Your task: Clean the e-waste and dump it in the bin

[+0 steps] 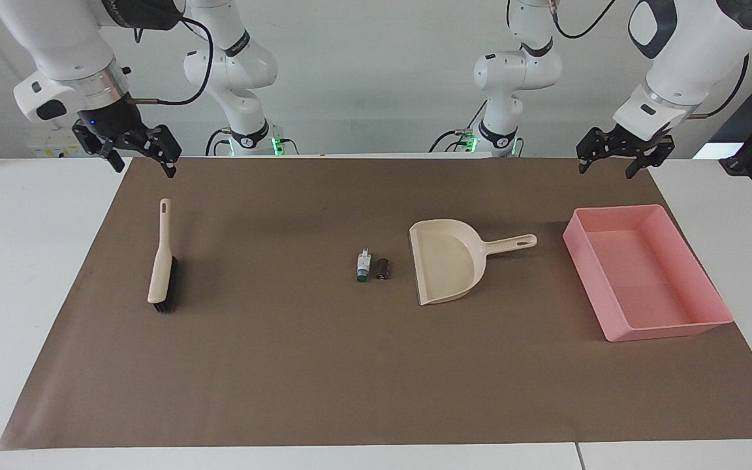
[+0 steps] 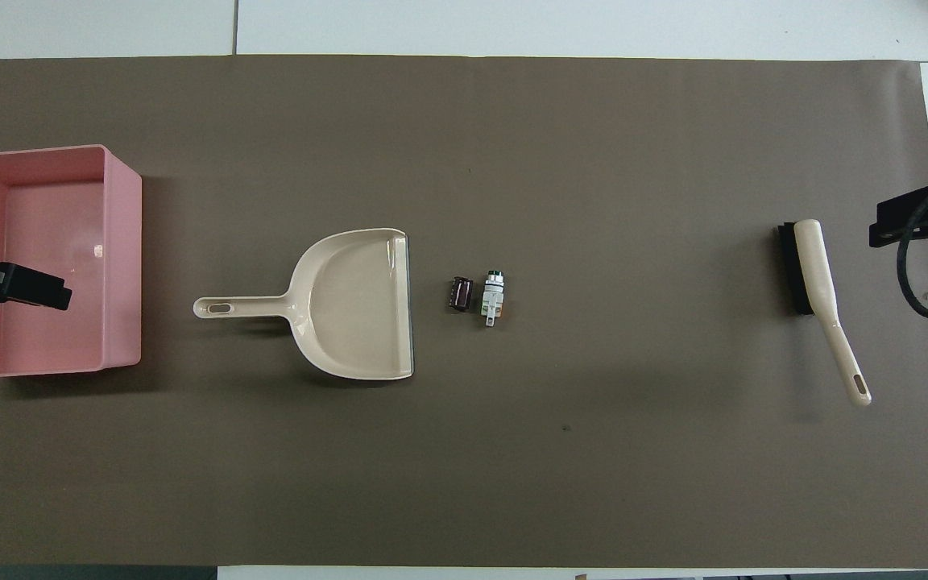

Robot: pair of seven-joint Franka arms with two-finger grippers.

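Right pincer (image 1: 142, 158) is hanging open and empty over the bench edge, the cream plastic brush (image 1: 162, 264) lying under it, handle toward the robots. White-green part (image 1: 363, 266) and maroon cylinder (image 1: 384, 268) are sitting just off the beige dustpan (image 1: 444, 261) lip. Left pincer (image 1: 617, 156), seemingly open, is hovering near the pink tray (image 1: 647, 277).

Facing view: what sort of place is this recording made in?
Most likely a robotics lab bench: two white arms mounted at a white table, a brown mat laid as a work surface, and a staged brush, dustpan and pink tray.
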